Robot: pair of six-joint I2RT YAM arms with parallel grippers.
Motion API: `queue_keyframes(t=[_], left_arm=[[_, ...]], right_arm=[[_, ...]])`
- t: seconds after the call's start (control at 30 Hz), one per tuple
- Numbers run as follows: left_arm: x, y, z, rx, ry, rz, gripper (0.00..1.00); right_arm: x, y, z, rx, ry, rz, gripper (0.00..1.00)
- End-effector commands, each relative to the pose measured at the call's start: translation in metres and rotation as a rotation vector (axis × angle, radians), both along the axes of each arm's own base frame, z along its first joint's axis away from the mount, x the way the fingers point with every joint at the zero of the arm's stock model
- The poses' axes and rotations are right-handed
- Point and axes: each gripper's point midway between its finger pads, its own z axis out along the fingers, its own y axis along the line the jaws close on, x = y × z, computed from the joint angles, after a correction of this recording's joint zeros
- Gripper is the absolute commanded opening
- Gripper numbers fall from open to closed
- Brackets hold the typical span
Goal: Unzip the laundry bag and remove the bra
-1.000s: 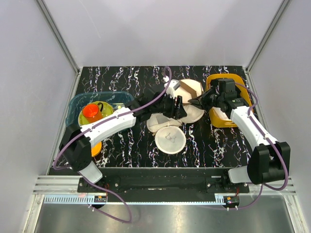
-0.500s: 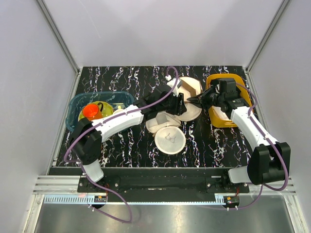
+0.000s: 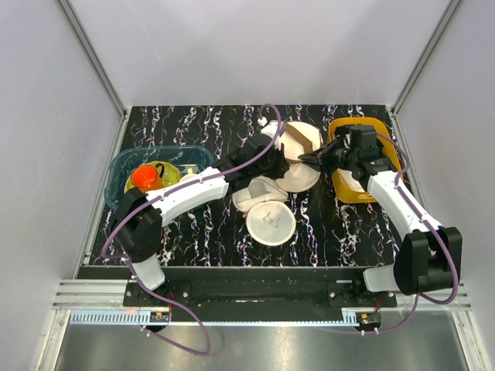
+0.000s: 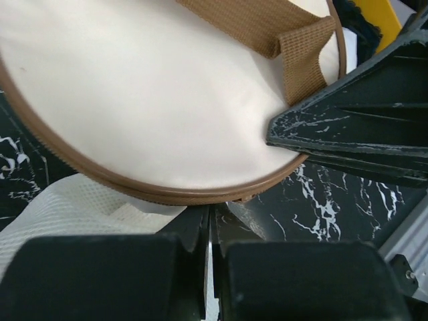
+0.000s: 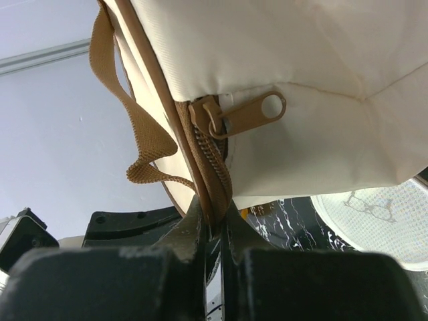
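Observation:
The cream laundry bag with its brown zipper band lies at the back centre. My right gripper is shut on that zipper band at the bag's right edge. The brown zipper pull hangs free just above my fingers. My left gripper meets the bag from the left. Its jaws are shut, tips against the underside of the brown rim, with nothing visible between them. A brown strap lies folded over the bag. The bra is hidden.
A whiter round mesh bag and a whitish triangular mesh bag lie just in front of the laundry bag. A yellow tub sits under my right arm. At the left, a teal bin holds an orange cup.
My left gripper has moved back to the bag's rim and gone from open to shut. The bag has shifted slightly. My right gripper has kept its grip in place.

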Motion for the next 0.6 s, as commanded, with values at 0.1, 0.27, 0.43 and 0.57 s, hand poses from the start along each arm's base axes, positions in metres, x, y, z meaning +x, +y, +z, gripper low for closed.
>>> queue_keyframes(t=[0.1,0.27,0.43,0.57], left_arm=[[0.020,0.037,0.059,-0.063,-0.130,0.159,0.00],[0.021,0.063,0.057,-0.050,-0.129,0.171,0.00],[-0.004,0.047,0.059,-0.119,-0.086,0.020,0.00],[-0.026,0.033,0.054,-0.131,-0.077,-0.021,0.12]], right_arm=[[-0.013,0.004,0.006,0.020,-0.049,0.059,0.00],[-0.021,0.001,-0.011,0.014,-0.014,0.068,0.00],[-0.016,0.000,-0.006,0.021,-0.018,0.053,0.00],[-0.008,0.002,0.004,0.091,0.030,0.016,0.00]])
